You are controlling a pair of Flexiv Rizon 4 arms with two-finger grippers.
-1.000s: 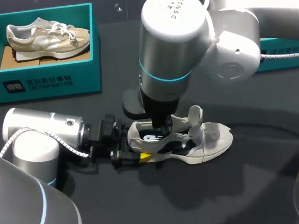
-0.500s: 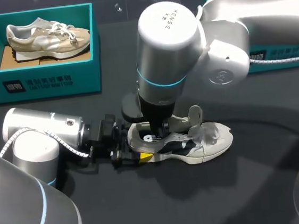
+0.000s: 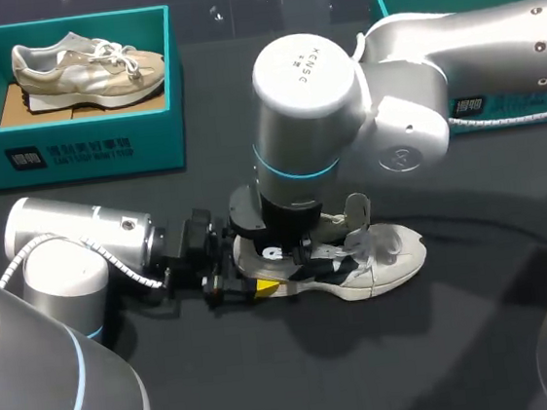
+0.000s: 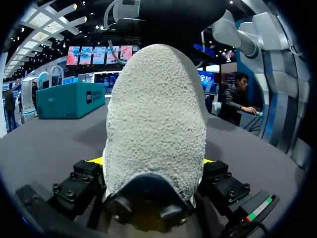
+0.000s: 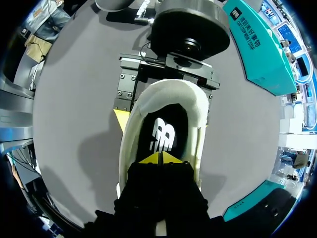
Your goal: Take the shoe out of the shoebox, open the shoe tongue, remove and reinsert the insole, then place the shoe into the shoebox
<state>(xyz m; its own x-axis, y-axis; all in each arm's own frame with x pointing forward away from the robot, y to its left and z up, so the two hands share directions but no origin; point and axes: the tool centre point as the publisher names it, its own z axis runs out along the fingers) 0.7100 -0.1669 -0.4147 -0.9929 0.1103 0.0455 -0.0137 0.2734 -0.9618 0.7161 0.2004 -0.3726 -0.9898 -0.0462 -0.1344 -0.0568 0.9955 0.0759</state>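
Shoe (image 3: 378,264) sits on the table (image 3: 464,342), heel clamped by left claw (image 4: 154,163). Right claw (image 5: 159,158) is inside it, tips pinched together at the insole (image 5: 163,131); pin the heel firmly and lower the insole back in, then release it.

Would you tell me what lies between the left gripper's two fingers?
The heel of the shoe fills the left gripper, as the left wrist view shows.
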